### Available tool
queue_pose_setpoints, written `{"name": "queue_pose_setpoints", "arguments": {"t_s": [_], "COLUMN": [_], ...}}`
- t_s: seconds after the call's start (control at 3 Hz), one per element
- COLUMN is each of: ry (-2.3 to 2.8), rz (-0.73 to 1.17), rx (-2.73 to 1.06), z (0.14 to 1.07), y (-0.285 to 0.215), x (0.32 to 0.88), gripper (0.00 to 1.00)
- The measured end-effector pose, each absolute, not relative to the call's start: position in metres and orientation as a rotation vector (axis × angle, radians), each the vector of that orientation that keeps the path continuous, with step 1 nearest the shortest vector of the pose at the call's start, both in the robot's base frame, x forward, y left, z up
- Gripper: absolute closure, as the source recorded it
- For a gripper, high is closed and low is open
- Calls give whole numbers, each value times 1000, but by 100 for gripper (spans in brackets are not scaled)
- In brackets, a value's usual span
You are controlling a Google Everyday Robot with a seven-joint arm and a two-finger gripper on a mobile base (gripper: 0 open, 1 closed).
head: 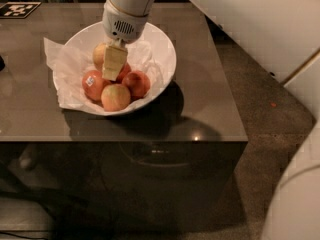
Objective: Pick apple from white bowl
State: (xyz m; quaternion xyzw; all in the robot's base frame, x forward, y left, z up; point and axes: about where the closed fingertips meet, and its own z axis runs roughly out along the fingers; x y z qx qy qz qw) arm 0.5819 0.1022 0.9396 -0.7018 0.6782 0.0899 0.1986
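Note:
The white bowl (167,54), lined with crinkled white paper, stands on the dark table and holds several apples. The golden-orange apple (116,97) lies at the bowl's front. A red apple with a white sticker (92,82) is to its left, a red apple (136,83) to its right, and a paler yellow apple (99,54) behind. My gripper (114,64) reaches down from above over the middle of the bowl, above the apples and just behind the golden-orange one. It hides part of an apple beneath it.
The bowl sits on a glossy dark table (210,109) whose front edge runs below it and whose right edge lies near the carpeted floor (270,134). A black-and-white marker tag (19,9) lies at the table's far left. My white arm fills the upper right.

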Motion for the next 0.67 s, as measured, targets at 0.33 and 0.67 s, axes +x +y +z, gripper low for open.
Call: {"name": "queue_pose_setpoints", "arguments": {"t_s": [0.33, 0.67], "ry": [1907, 1915], "rz": [143, 70], "rx": [-1939, -1907], "z": [971, 998], "y": [100, 94], "x": [565, 556], "gripper": [100, 100]}}
